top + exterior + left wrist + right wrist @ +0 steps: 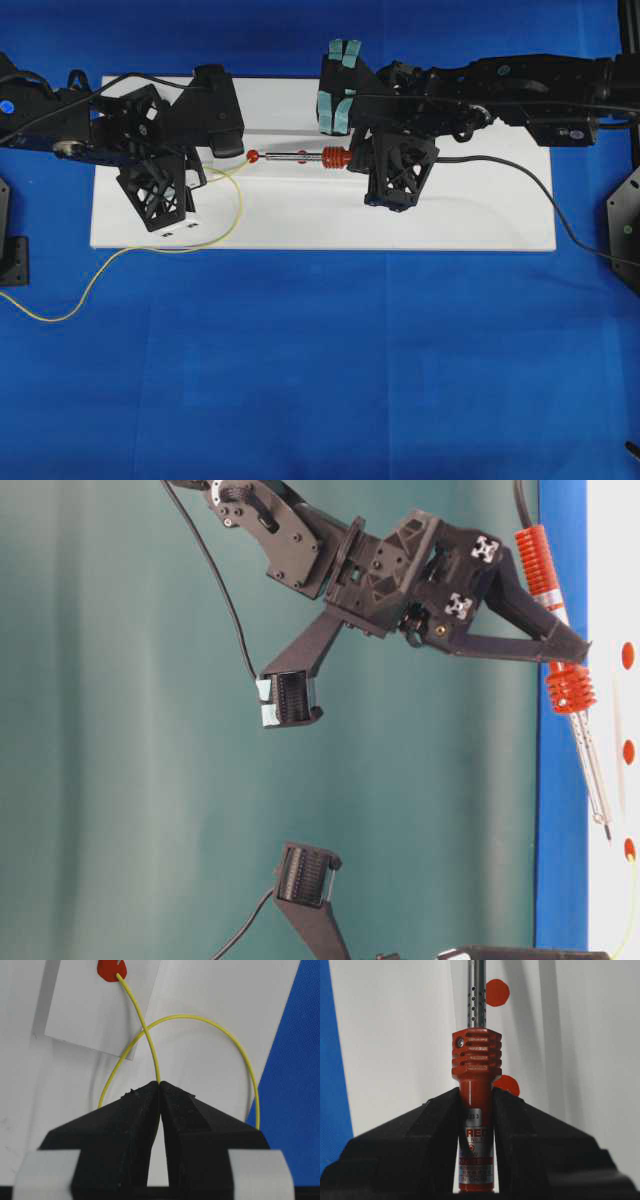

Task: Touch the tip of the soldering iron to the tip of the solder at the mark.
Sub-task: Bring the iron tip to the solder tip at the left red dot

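Note:
My right gripper [476, 1092] is shut on the red-orange handle of the soldering iron [476, 1055], just behind its ribbed collar. In the overhead view the soldering iron [312, 156] lies along the white board, held by the right gripper [356, 158], with its dark tip pointing left, close to a red mark [253, 156]. My left gripper [159, 1083] is shut on the yellow solder [145, 1025], whose free end rests on the mark [111, 971]. From table level the iron's tip [606, 830] sits slightly short of the mark [629, 848]. The left gripper [208, 172] is visible in the overhead view.
The white board [450, 215] lies on a blue cloth. The solder [238, 205] loops over the board's front edge onto the cloth at the left. The iron's black cord [530, 180] trails right. Two more red marks [497, 992] [508, 1085] lie under the iron.

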Motion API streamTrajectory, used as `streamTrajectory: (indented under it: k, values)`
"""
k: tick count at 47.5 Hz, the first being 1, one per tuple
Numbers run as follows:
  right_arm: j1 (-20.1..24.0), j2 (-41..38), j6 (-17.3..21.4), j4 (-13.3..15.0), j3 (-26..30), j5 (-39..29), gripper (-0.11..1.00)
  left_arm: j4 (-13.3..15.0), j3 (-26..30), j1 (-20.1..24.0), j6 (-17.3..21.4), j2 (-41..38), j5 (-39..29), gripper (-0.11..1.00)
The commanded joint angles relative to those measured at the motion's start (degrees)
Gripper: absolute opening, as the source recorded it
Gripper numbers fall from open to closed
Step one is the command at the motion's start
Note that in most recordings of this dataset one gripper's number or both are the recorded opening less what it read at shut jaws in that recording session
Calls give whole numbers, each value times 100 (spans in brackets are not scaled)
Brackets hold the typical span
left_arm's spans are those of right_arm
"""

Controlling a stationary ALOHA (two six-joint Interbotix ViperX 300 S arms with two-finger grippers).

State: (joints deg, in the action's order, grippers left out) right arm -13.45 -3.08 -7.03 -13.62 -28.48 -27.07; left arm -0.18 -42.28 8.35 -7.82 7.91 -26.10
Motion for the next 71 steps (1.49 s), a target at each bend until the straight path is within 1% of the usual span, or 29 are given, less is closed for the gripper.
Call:
streamTrajectory:
  k: [1,14,52,71]
  values:
    - [-9,26,9,26,167,18,6,-9,53,18,-9,44,18,3]
    - [-18,-149,0,35,272,18,6,-9,53,18,-9,53,18,3]
    - [-26,-193,0,88,290,-62,6,-9,79,18,9,35,-53,3]
    - [-18,-193,0,97,290,-62,6,-9,281,18,62,-88,-97,3]
